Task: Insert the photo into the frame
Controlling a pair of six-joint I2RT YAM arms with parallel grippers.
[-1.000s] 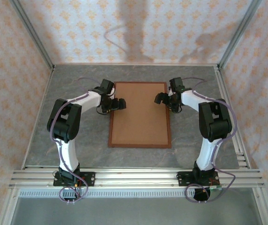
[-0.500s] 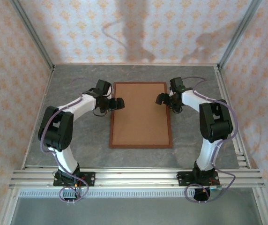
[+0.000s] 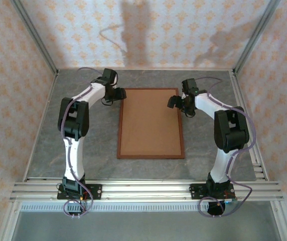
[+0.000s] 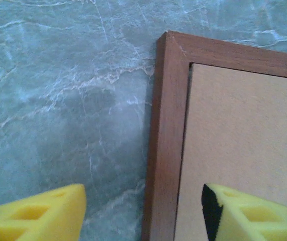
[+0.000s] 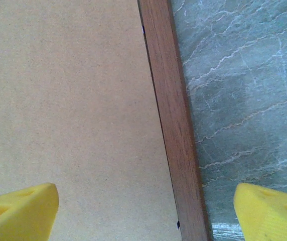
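Both jaws prob. astride frame [image 4: 164, 150] edges

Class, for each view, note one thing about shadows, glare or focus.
Top view: arm shadows darken the back wall, the frame looks sharp. Left wrist view: the yellow pads look soft, the frame corner crisp. Right wrist view: even light, no glare on the board.

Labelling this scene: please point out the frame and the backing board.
frame [image 4: 167, 140], left wrist view, on its wooden side rail.
backing board [image 3: 151, 123], top external view, on its middle.
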